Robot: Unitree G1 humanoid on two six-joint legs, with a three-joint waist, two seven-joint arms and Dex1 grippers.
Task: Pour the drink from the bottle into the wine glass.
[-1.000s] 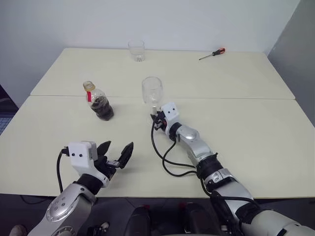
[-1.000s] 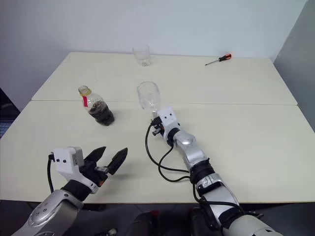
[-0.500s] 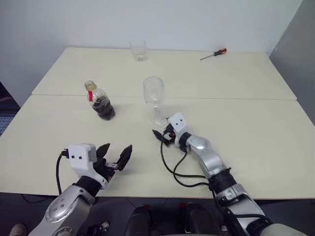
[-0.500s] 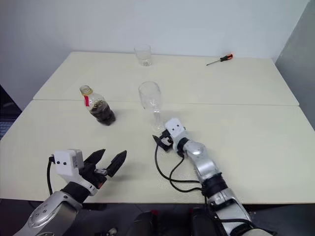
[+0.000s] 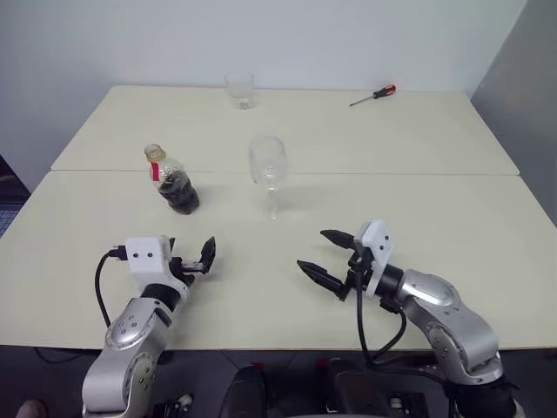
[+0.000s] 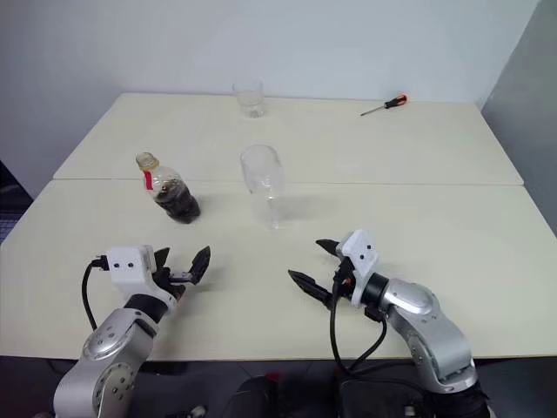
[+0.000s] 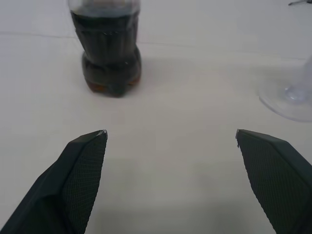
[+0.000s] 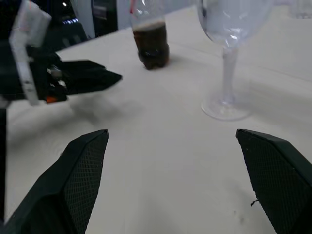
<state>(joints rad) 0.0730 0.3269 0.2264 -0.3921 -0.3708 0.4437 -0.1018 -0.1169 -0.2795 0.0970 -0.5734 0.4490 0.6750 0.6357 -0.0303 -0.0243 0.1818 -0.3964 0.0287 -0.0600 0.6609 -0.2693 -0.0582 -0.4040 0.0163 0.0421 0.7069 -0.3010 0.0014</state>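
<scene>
Brown drink [image 5: 182, 193] fills bottle's [image 5: 175, 180] lower half, upright on table [image 5: 452, 209] | glass [image 5: 269, 173] upright, empty, near bottle's right | left gripper [image 5: 192, 259] before bottle, jaws wide, empty | right gripper [image 5: 329, 257] before glass, jaws wide, empty | tumbler [image 5: 239, 89], screwdriver [image 5: 373, 95] at far edge

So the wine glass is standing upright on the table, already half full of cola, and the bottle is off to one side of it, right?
Not quite: the wine glass is empty. The left eye view shows its bowl clear, and the dark drink is all in the bottle. The rest holds: the glass stands upright on the table with the bottle off to one side.
</scene>
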